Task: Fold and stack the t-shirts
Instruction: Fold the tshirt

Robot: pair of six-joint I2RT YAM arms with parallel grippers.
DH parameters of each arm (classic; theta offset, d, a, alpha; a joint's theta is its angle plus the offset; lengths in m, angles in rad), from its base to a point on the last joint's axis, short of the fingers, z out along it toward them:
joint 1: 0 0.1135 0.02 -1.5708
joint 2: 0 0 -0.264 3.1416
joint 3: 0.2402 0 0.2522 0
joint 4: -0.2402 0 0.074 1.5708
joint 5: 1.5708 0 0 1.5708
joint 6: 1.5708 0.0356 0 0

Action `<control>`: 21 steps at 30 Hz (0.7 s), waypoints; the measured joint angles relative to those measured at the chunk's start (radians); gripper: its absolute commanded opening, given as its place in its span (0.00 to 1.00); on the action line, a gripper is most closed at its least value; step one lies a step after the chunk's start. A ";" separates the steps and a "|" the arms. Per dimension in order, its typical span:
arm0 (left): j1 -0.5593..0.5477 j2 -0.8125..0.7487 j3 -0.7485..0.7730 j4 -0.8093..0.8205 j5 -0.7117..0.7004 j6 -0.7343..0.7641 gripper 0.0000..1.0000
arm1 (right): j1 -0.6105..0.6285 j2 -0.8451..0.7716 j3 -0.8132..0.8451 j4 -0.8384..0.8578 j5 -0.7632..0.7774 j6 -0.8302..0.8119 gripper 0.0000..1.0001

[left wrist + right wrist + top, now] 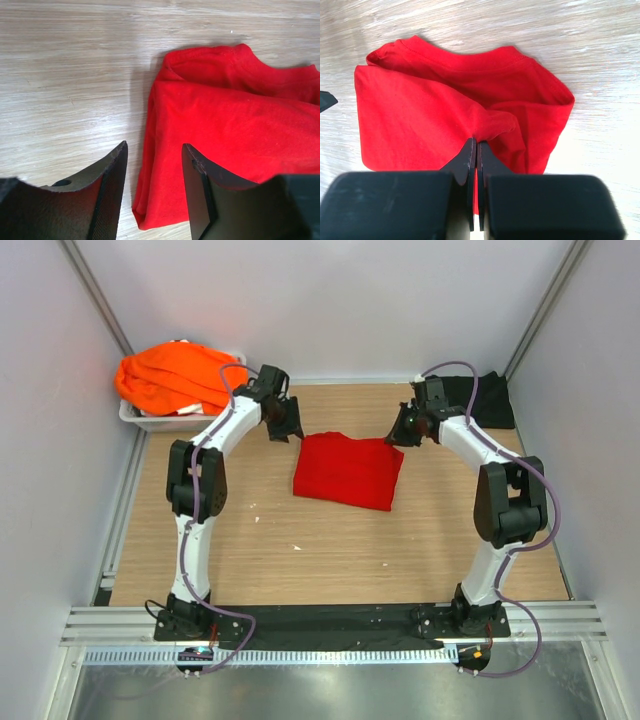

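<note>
The bright red t-shirt (pixel 348 472) lies folded on the wooden table at centre back. My left gripper (pixel 285 430) hovers over the shirt's left edge with its jaws open and empty; in the left wrist view (pixel 154 150) the red cloth (pixel 235 125) shows between and beyond the fingers. My right gripper (pixel 400 432) is at the shirt's right back corner. In the right wrist view (pixel 477 142) it is shut, pinching a raised fold of the red shirt (pixel 420 120). Orange t-shirts (pixel 175 378) are piled at the back left. A black t-shirt (pixel 490 400) lies at the back right.
The orange shirts sit in a pale tray (pixel 150 422) in the back left corner. White walls enclose the table on three sides. Bare wood (pixel 330 550) stretches between the red shirt and the arm bases.
</note>
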 measured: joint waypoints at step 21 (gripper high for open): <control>0.000 0.135 -0.001 0.096 0.088 -0.050 0.00 | 0.001 0.000 0.000 0.003 -0.019 -0.001 0.01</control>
